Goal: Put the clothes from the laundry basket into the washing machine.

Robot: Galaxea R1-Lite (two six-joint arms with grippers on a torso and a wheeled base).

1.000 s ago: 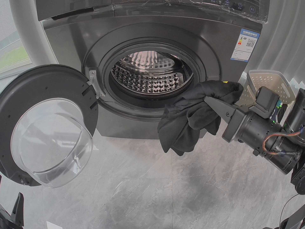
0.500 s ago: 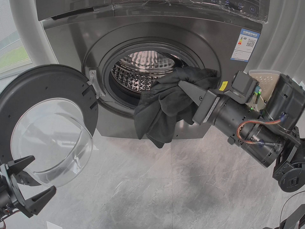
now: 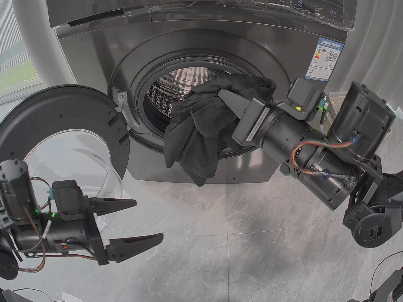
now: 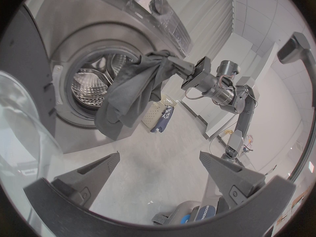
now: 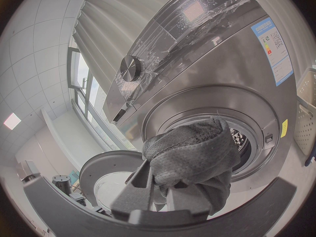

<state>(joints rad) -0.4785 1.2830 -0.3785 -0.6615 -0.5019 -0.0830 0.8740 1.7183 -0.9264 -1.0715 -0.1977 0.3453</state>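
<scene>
My right gripper [image 3: 224, 97] is shut on a black garment [image 3: 197, 126], held in front of the washing machine's [image 3: 201, 34] round drum opening [image 3: 184, 95]. The cloth hangs down over the opening's lower rim. In the right wrist view the black garment [image 5: 194, 155] is bunched between the fingers [image 5: 141, 185]. My left gripper [image 3: 142, 221] stands open low at the left, over the floor in front of the door, with nothing between its fingers. From the left wrist view the garment [image 4: 131, 89] dangles before the drum. The laundry basket [image 4: 154, 112] stands beside the machine with dark blue clothing [image 4: 164, 116] against it.
The machine's door [image 3: 63, 135] is swung open to the left, its clear bowl facing out. The basket's pale rim [image 3: 333, 101] peeks out behind my right arm. Grey tiled floor [image 3: 218, 248] lies free in front of the machine.
My right gripper has carried the garment left and up, from beside the basket to the drum opening. My left gripper has moved into the head view at the lower left.
</scene>
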